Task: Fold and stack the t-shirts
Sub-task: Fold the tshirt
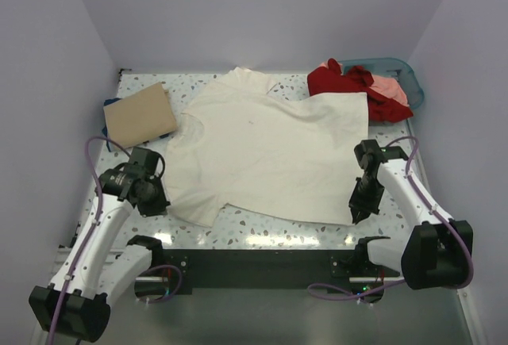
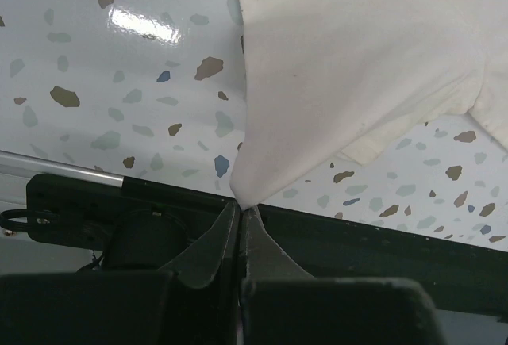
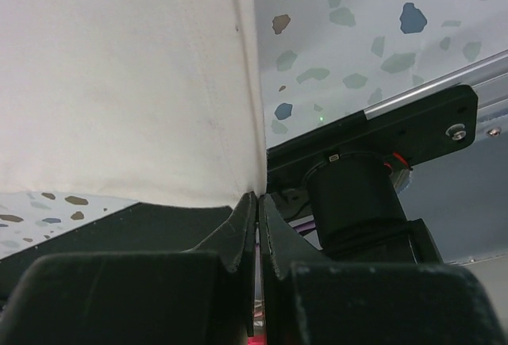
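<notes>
A large cream t-shirt (image 1: 270, 151) lies spread across the middle of the table. My left gripper (image 1: 159, 200) is shut on its near left edge; the cloth (image 2: 349, 67) rises from the closed fingertips in the left wrist view. My right gripper (image 1: 355, 212) is shut on its near right corner, the hemmed cloth (image 3: 119, 83) pinched at the tips. A folded tan t-shirt (image 1: 141, 113) lies at the back left on a dark blue one (image 1: 113, 105). A red t-shirt (image 1: 349, 83) and a salmon-pink one (image 1: 393, 90) are heaped at the back right.
A teal plastic basket (image 1: 409, 75) stands at the back right under the red and pink shirts. Purple walls close in the speckled table (image 1: 270, 230) on three sides. A black rail (image 1: 262, 266) with the arm bases runs along the near edge.
</notes>
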{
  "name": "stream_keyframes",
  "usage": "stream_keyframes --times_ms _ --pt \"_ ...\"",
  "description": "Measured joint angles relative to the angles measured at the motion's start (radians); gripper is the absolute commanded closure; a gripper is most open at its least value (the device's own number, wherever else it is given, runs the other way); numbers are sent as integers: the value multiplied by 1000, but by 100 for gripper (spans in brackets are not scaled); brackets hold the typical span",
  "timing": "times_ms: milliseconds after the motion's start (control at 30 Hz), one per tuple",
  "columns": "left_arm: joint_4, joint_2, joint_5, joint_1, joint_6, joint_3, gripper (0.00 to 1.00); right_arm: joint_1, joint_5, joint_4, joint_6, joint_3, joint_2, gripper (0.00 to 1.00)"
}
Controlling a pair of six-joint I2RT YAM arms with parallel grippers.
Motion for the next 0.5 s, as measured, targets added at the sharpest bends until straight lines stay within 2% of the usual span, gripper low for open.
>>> stream_keyframes --times_ms 267,500 --pt "38 94 15 0 -5 93 100 0 -18 5 1 1 14 100" --pt "184 314 53 0 24 180 100 -16 -34 41 -2 54 133 100"
